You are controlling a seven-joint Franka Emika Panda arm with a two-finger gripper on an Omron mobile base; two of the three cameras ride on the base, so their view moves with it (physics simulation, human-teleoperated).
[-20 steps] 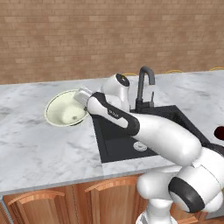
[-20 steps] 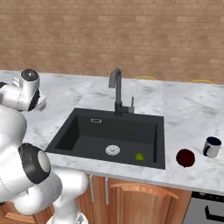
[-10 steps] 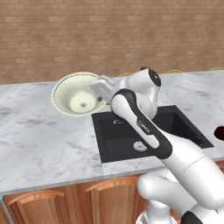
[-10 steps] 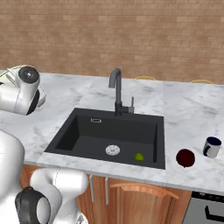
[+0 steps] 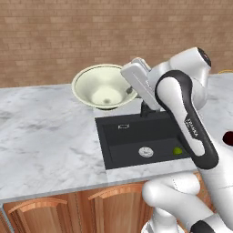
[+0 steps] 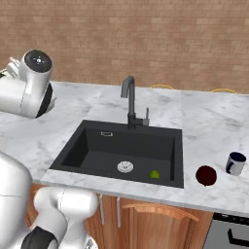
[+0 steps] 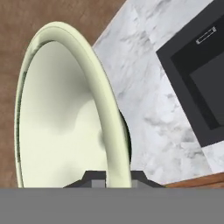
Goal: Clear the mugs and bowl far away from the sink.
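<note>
My gripper [image 5: 129, 91] is shut on the right rim of the pale cream bowl [image 5: 102, 87], which hangs tilted in the air over the counter by the sink's back left corner. In the hand view the bowl's rim [image 7: 109, 131] runs edge-on between my gripper's fingertips [image 7: 113, 177]. The black sink [image 6: 124, 148] with its tall faucet [image 6: 129, 99] lies in the middle of the counter. A dark red fruit [image 6: 206, 175] and a dark blue mug with a white inside [image 6: 236, 163] stand on the counter right of the sink. The red fruit [image 5: 229, 137] also peeks in at the right edge.
A small green fruit [image 6: 154, 174] lies in the basin beside the silver drain [image 6: 125, 167]. A brick wall [image 6: 146, 39] backs the marble counter [image 5: 41, 136], which stretches wide to the left of the sink. My arm's elbow [image 5: 182, 95] rises over the sink.
The bowl has been lifted off the counter left of the sink and carried up and to the right, its opening now turned less toward the camera. The arm has reared up over the sink.
</note>
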